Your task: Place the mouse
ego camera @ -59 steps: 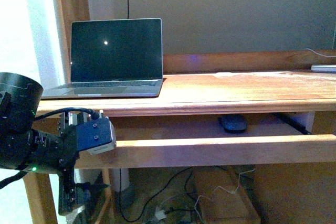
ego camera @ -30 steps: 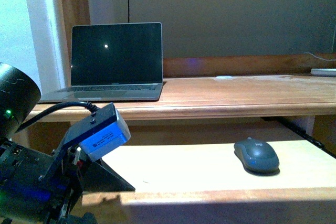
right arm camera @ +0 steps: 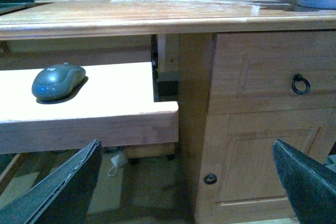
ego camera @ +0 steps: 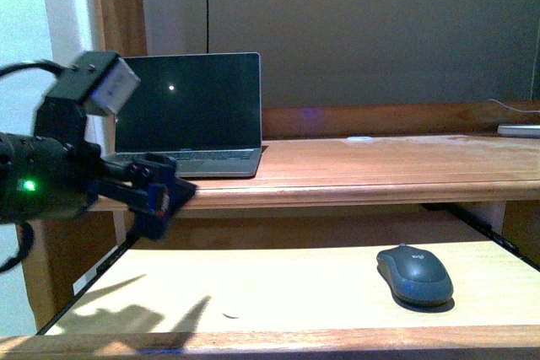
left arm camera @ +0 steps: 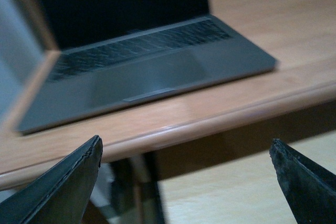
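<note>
**Spotter:** What have you got on screen?

**Operator:** I've got a wooden bench [ego camera: 380,166] against a grey wall. An open laptop [ego camera: 187,111] sits at its left end with a dark screen. Under the top, a pale pull-out shelf [ego camera: 287,280] is drawn out towards me.

**Spotter:** And the mouse?

**Operator:** The mouse [ego camera: 415,274] sits flat on that shelf, right of centre, with nothing touching it. My right wrist camera catches it too, with a drawer [right arm camera: 262,72] with a ring handle off to one side.

**Spotter:** How are the arms?

**Operator:** My left arm [ego camera: 46,183] reaches in from the left, level with the bench's front edge and just below the laptop. The left pincer [left arm camera: 185,140] is spread wide and empty, facing the laptop's front lip. The right pincer [right arm camera: 186,145] is also spread wide and empty. It's low, facing the shelf's end and the cupboard front, well apart from the mouse.

**Spotter:** Anything different from before?

**Operator:** Yes. Half a second ago my left arm hung low in front of the shelf, and now it's up by the bench edge. A second ago the shelf was tucked under with the mouse in shadow. Now it's out and lit, and the mouse is in the same spot on it.
</note>
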`<state>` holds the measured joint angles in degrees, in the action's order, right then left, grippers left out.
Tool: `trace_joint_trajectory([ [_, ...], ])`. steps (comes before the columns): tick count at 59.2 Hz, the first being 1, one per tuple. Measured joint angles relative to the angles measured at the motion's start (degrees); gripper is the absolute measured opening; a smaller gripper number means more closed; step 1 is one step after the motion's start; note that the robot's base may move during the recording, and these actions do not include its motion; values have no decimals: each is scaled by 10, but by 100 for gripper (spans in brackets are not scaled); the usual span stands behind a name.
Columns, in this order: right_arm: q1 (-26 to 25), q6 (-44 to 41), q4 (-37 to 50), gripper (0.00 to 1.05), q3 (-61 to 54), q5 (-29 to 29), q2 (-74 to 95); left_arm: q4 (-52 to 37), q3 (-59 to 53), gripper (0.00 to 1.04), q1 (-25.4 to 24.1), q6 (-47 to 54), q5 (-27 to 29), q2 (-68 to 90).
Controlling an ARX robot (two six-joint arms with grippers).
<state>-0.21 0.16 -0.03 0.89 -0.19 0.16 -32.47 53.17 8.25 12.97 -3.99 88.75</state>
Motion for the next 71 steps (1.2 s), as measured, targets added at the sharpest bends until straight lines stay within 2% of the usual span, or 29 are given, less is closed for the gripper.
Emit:
trace_joint_trajectory([
  [8, 0, 0, 0, 97, 0, 0, 0, -43, -80, 97, -2, 14, 67, -83],
  [14, 0, 0, 0, 97, 0, 0, 0, -28, -149, 94, -1, -9, 103, -169],
  [22, 0, 0, 0, 97, 0, 0, 0, 80, -285, 71, 3, -88, 131, -358],
  [29, 0, 0, 0, 97, 0, 0, 0, 243, -405, 50, 25, -112, 152, -602],
  [33, 0, 0, 0, 97, 0, 0, 0, 309, -451, 39, 22, -116, 139, -723],
  [36, 0, 0, 0, 97, 0, 0, 0, 326, -477, 29, 7, -120, 124, -799],
  [38, 0, 0, 0, 97, 0, 0, 0, 329, -482, 22, -24, -122, 76, -826],
  [40, 0, 0, 0, 97, 0, 0, 0, 329, -483, 16, -48, -122, 55, -838],
  [45, 32, 19, 3, 97, 10, 49, 46, 329, -486, 2, -75, -125, 48, -848],
  [60, 175, 39, 176, 97, 141, 94, 359, 329, -502, 3, -79, -126, 41, -860],
  [71, 263, 48, 189, 97, 252, 98, 518, 327, -525, 3, -80, -126, 40, -882],
])
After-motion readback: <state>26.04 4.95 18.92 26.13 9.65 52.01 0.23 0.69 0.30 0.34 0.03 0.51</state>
